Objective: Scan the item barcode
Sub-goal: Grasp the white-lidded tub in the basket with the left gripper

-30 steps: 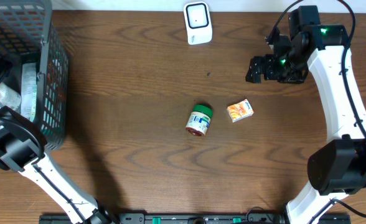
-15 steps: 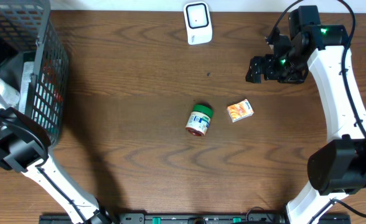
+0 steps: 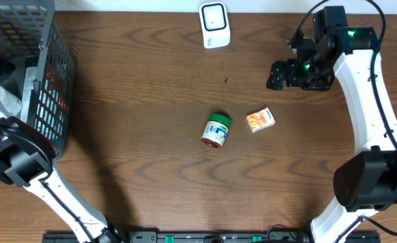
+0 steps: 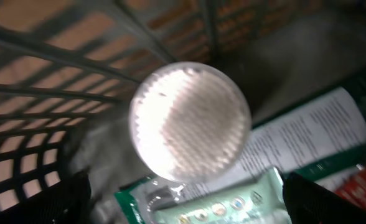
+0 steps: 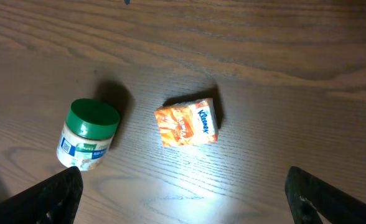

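In the wire basket (image 3: 50,81) at the desk's (image 3: 151,67) left, the left hand (image 4: 183,202) hung released and empty over a round white lid (image 4: 189,121) among printed packets (image 4: 307,134). Mid-desk lay a green-capped jar (image 3: 216,130), an orange tissue pack (image 3: 260,120) beside it; the right hand (image 5: 189,202), released, hovered apart from both.

It looks like a mock shop checkout laid out on a wooden table (image 3: 138,88). A white barcode scanner (image 3: 214,25) stands at the far edge. Well to its left is a mesh shopping basket (image 3: 53,88) holding packaged goods (image 4: 314,137). A jar (image 3: 216,130) and a tissue pack (image 3: 260,120) lie in front of it.
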{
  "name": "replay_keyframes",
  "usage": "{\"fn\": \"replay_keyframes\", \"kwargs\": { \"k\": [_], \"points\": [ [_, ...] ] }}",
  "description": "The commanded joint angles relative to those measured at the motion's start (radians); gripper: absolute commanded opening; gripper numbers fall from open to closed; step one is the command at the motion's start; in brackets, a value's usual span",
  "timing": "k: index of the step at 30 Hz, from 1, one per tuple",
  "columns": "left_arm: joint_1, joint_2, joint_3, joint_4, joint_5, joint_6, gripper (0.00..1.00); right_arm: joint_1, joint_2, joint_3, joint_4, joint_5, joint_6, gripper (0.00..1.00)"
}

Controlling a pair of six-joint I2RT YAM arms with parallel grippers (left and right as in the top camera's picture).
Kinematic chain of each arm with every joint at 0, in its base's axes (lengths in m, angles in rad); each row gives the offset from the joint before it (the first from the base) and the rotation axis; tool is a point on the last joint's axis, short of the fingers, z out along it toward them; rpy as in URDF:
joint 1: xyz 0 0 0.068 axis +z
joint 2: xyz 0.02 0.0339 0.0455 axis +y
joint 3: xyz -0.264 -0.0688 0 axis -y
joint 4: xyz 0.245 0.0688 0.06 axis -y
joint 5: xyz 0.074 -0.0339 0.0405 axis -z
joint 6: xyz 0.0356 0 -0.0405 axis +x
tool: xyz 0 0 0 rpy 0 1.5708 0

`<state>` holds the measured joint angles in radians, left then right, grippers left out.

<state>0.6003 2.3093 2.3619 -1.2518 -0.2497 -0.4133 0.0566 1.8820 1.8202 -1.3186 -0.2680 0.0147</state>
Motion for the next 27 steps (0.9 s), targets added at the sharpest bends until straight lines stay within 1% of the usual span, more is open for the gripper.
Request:
{"fn": "replay_keyframes", "kwargs": {
  "k": [1,9,20,27],
  "points": [
    [0.002,-0.029,0.011,-0.004,-0.085,-0.047,0.98,0.003,-0.017,0.016,0.003,0.006,-0.011,0.99],
    [0.004,-0.028,-0.015,0.001,-0.084,-0.053,0.98,0.003,-0.016,0.016,0.010,0.005,-0.011,0.99],
    [0.005,-0.028,-0.205,0.123,-0.076,-0.053,0.98,0.003,-0.016,0.016,0.010,0.005,-0.012,0.99],
    [0.018,-0.028,-0.230,0.171,-0.076,-0.053,0.98,0.003,-0.017,0.016,0.006,0.005,-0.012,0.99]
  ]
}}
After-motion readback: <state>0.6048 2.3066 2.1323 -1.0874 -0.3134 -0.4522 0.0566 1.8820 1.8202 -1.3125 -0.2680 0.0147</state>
